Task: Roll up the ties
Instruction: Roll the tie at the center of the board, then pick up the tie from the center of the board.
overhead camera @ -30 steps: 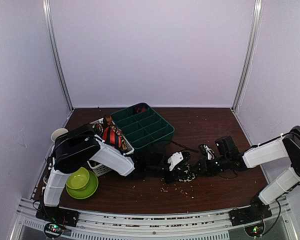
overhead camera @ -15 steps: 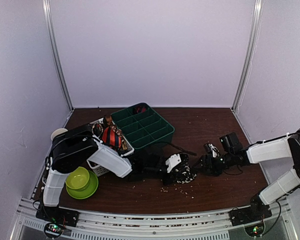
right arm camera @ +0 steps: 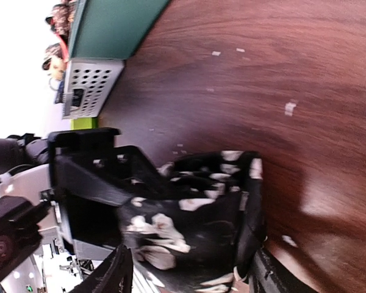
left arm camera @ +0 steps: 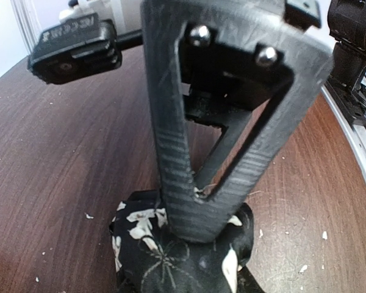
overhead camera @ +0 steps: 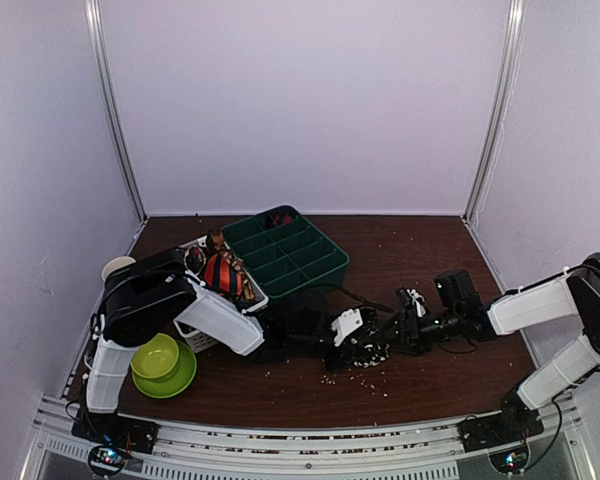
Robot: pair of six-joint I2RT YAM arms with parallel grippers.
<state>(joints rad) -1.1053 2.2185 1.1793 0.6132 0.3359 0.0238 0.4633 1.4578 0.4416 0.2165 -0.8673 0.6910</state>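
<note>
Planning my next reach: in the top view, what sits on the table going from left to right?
cream cup → lime bowl → white basket → green divided tray → black flowered tie

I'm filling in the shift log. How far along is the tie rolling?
Done: a red bundle, probably a rolled tie, sits in a far compartment of the green tray. In hand: the black flowered tie is a roll on the table, pinched by the left gripper, with the right gripper open around it. To do: the striped tie and brown-gold tie wait in the white basket.
</note>
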